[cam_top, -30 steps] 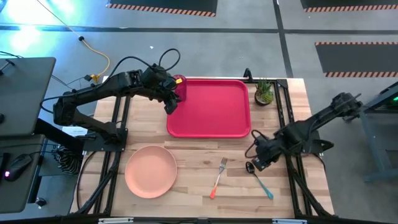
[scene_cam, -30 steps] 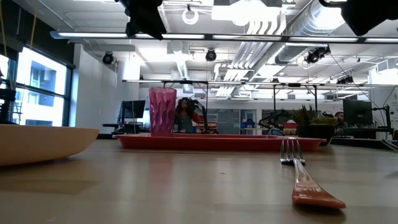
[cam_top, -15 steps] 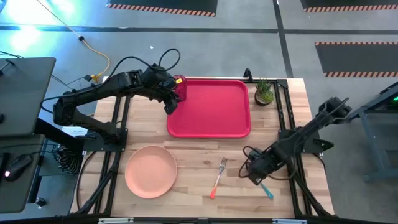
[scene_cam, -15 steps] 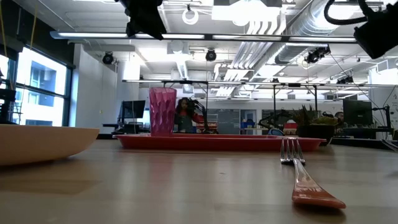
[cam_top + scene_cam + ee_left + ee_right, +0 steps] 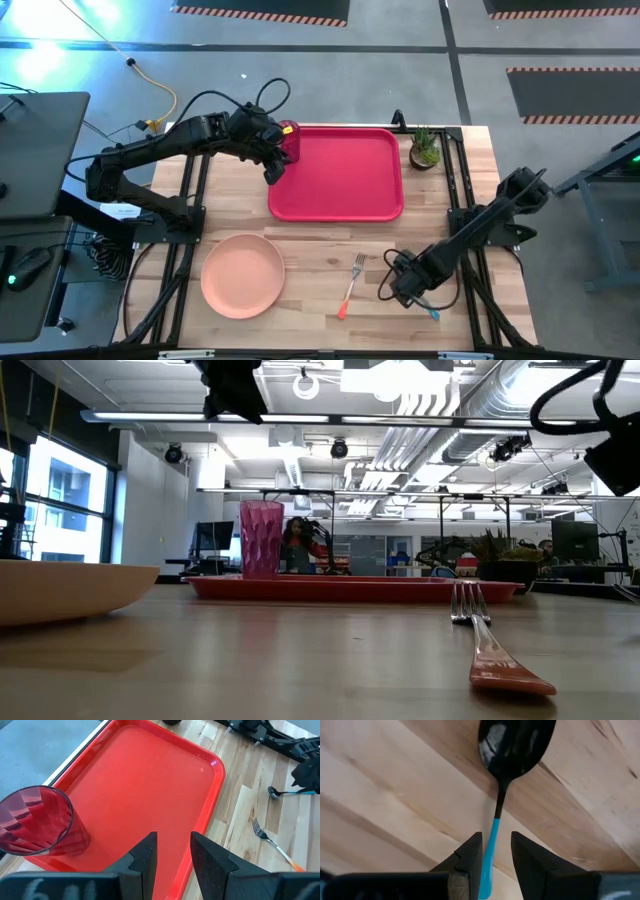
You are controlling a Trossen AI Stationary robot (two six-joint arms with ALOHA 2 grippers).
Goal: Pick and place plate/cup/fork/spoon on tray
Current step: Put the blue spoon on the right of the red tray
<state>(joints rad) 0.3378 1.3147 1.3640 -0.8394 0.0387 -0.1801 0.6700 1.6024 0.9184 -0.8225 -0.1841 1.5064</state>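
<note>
We see the right gripper (image 5: 405,285) low over the near right part of the table (image 5: 310,250), directly above the spoon (image 5: 507,765), which lies flat on the wood with its dark shiny bowl at one end and its light-blue handle running between the two fingers (image 5: 470,855); the fingers stand apart on either side of the handle, released and not closed on it (whether they touch the wood we cannot tell). The fork (image 5: 351,284) lies just to the left of this gripper, tines pointing toward the tray (image 5: 340,195), orange-red handle toward the table's near edge. The plate (image 5: 243,275) sits on the bare wood at the near left, well apart from the fork. The cup (image 5: 290,138) stands upright in the tray's far left corner, and in the low view it rises above the tray's rim. The left gripper (image 5: 274,165) hangs over the tray's left edge just beside the cup, its fingers parted and holding nothing, with the cup off to one side of them. A small potted plant (image 5: 425,148) stands on the table just past the tray's far right corner.
</note>
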